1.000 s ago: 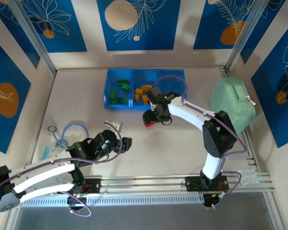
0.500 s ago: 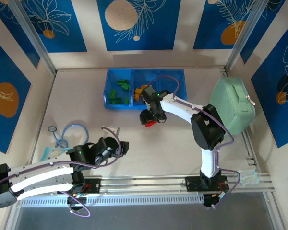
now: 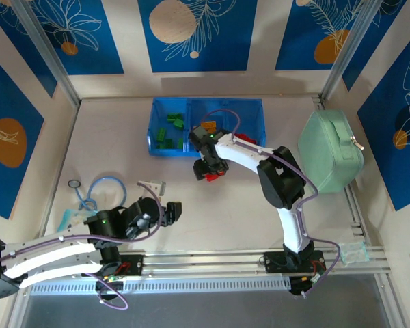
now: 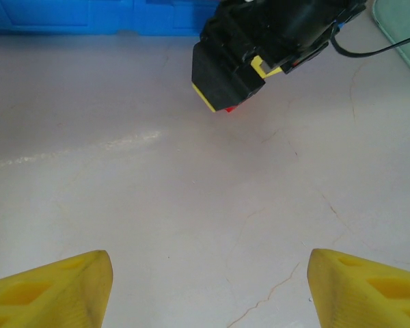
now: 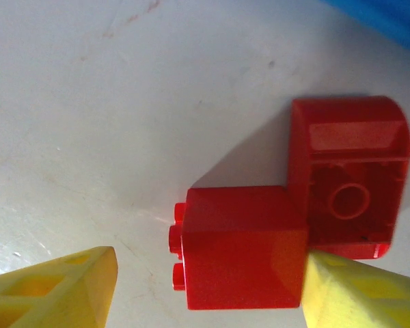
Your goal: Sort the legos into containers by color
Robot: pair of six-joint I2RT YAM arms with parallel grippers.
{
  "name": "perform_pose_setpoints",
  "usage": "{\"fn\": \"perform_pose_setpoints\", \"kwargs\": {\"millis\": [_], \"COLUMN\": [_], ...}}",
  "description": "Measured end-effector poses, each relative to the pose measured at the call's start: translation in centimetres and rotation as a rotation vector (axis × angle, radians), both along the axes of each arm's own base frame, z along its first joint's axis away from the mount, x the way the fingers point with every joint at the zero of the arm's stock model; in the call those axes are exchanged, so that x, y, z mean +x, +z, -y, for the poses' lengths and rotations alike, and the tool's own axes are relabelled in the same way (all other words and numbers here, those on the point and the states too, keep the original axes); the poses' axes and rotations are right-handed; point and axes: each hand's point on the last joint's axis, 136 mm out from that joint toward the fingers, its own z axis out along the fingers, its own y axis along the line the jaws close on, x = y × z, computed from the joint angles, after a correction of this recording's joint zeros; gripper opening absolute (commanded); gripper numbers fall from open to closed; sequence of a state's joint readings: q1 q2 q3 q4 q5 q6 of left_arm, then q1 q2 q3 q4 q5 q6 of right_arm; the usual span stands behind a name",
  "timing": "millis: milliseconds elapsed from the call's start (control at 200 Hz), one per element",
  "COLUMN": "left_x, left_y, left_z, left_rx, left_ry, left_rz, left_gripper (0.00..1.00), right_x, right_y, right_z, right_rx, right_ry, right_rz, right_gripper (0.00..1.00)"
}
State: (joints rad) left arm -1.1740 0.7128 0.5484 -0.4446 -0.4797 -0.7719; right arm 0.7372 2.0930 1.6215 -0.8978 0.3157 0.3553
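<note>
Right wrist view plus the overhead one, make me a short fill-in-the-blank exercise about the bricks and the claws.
The two touching bricks by the right claw's fingertips are ___. Seen from overhead, the tray's leftmost compartment holds ___ legos. The left claw hangs over bare table with its jaws ___.
Missing words: red; green; open.

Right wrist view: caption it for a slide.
Open right gripper straddling a red brick that touches an upturned brick on the table.
</note>
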Motion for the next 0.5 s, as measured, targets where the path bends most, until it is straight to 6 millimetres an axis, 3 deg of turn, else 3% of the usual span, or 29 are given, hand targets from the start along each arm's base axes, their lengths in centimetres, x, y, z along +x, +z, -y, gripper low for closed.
{"fn": "perform_pose_setpoints", "kwargs": {"millis": [245, 500], "left_x": [-0.5, -0.7], "left_y": [0.1, -0.5], "left_z": [-0.5, -0.9], "left_rx": [-0.001, 0.029], "left_ry": [-0.007, -0.006], "left_rz": [-0.005, -0.017], "left_gripper": [0.75, 0.75], "right_x": [-1.3, -1.7], "right_y": [-0.8, -0.7], "right_z": [-0.2, -0.3], "right_rx": [-0.07, -0.108], "right_ry": [0.002, -0.002], "right_rz": [0.016, 0.075], "right_gripper": [0.45, 0.39]}}
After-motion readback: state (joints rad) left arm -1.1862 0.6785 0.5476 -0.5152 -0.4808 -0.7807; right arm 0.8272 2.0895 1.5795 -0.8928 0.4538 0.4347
